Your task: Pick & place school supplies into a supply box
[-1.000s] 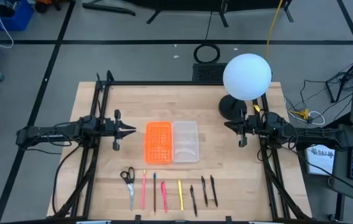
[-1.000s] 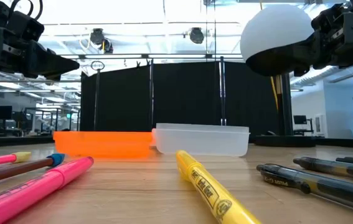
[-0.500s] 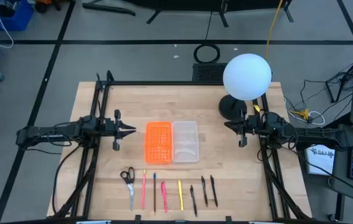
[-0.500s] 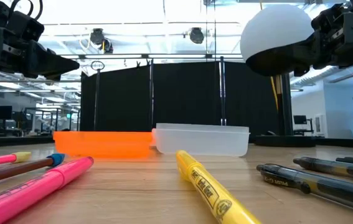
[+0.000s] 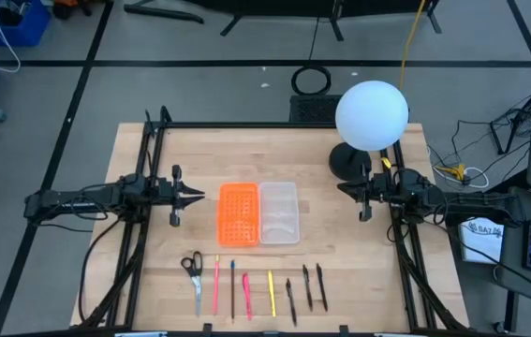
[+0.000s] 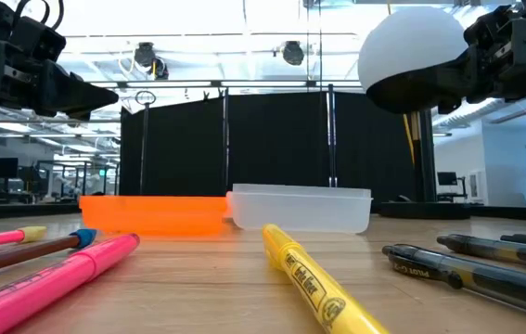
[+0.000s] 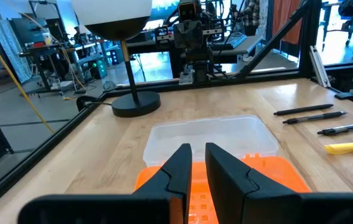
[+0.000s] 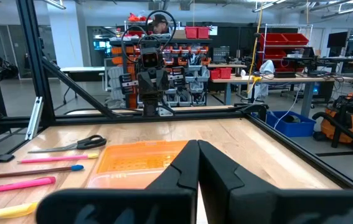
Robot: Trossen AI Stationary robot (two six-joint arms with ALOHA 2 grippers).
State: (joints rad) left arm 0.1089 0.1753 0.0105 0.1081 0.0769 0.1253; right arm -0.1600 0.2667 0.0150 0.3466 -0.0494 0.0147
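High view: nothing has shifted since a second ago. Left gripper, narrowly parted, and right gripper, pressed together, flank the supply box; scissors and pens untouched. Work unstarted.

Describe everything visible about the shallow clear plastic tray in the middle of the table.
The shallow clear translucent plastic tray is a rectangle with rounded corners and low upright walls, lying flat and open side up on the wooden table. It looks empty. Its long side sits against the orange perforated piece of about the same size. The row of pens and scissors lies apart from it, nearer the table's front edge. Neither gripper touches it.
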